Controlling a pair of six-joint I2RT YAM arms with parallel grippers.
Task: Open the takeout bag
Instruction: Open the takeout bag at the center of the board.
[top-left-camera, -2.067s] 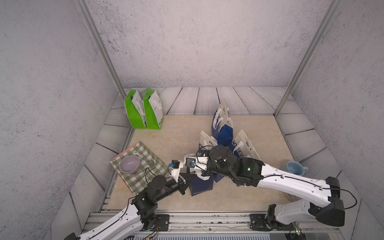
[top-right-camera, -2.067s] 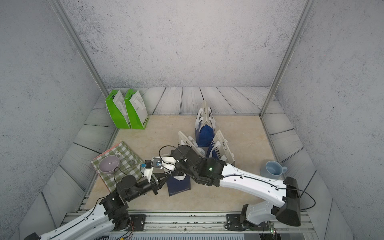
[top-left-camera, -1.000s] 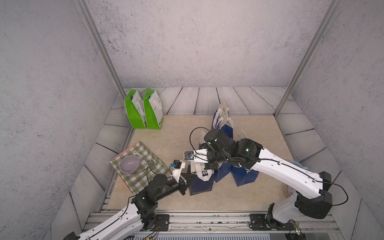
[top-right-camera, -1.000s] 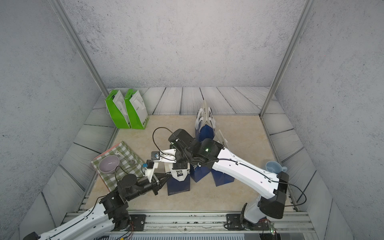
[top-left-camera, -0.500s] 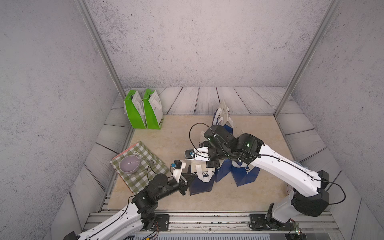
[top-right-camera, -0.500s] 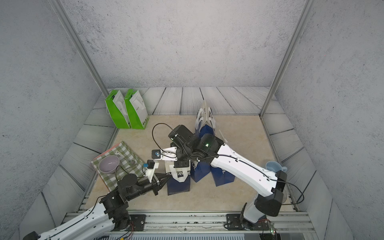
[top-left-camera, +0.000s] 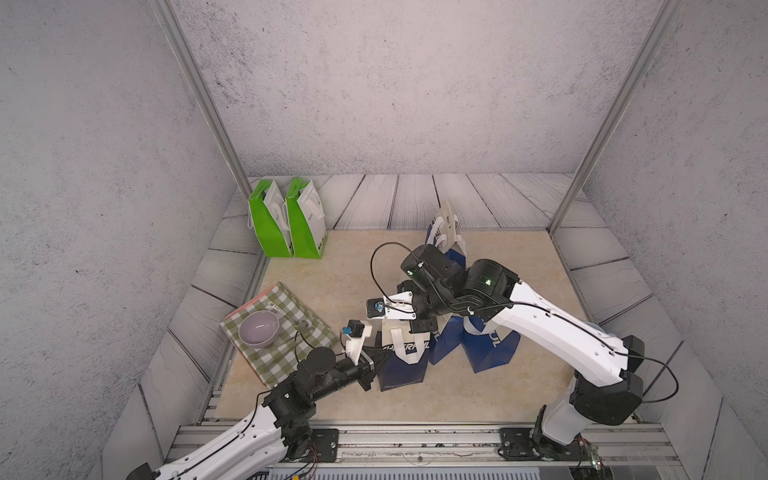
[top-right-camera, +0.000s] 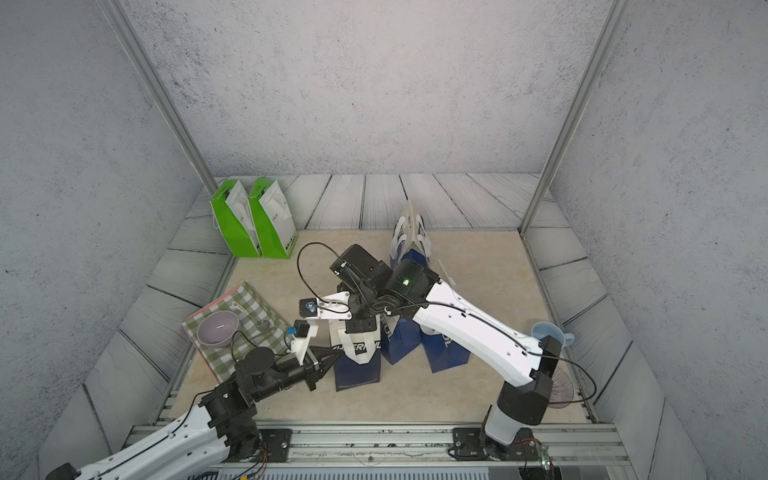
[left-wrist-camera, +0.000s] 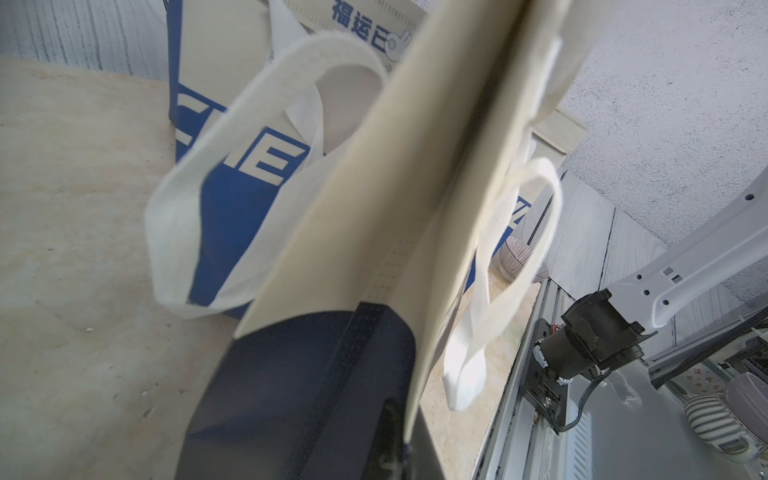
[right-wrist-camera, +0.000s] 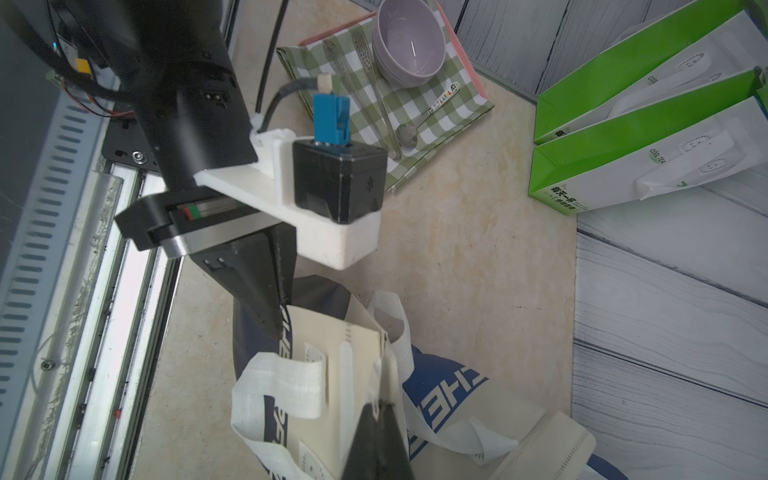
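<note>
**Top views: left gripper (top-left-camera: 377, 358) and right gripper (top-left-camera: 420, 329) both pinch the takeout bag (top-left-camera: 402, 370)**

In both top views the navy and cream takeout bag (top-right-camera: 358, 372) stands upright on the beige table (top-left-camera: 332, 270), near the front edge and a little left of centre. The left gripper (top-right-camera: 331, 358) reaches in from the near left, its jaws closed on the bag's left side edge. The right wrist view shows that black tip (right-wrist-camera: 274, 326) pressed shut against the cream upper panel (right-wrist-camera: 332, 365).

The right gripper (top-right-camera: 360, 330) comes down from above with its arm crossing the other blue bags (top-left-camera: 490, 353). Its jaws are closed on the bag's top rim, with the fingers (right-wrist-camera: 376, 440) nipping the cream edge. In the left wrist view the cream panel (left-wrist-camera: 415, 174) runs between the dark fingers (left-wrist-camera: 311, 395), and a white handle loop (left-wrist-camera: 498, 270) hangs beside it.

More blue bags stand just right of the held one, and another is farther back (top-left-camera: 446, 224). Two green bags (top-left-camera: 286, 220) stand at the far left. A checked cloth (top-left-camera: 291, 361) at the near left carries a purple bowl (top-left-camera: 258, 328) and a spoon (right-wrist-camera: 406, 135).
</note>
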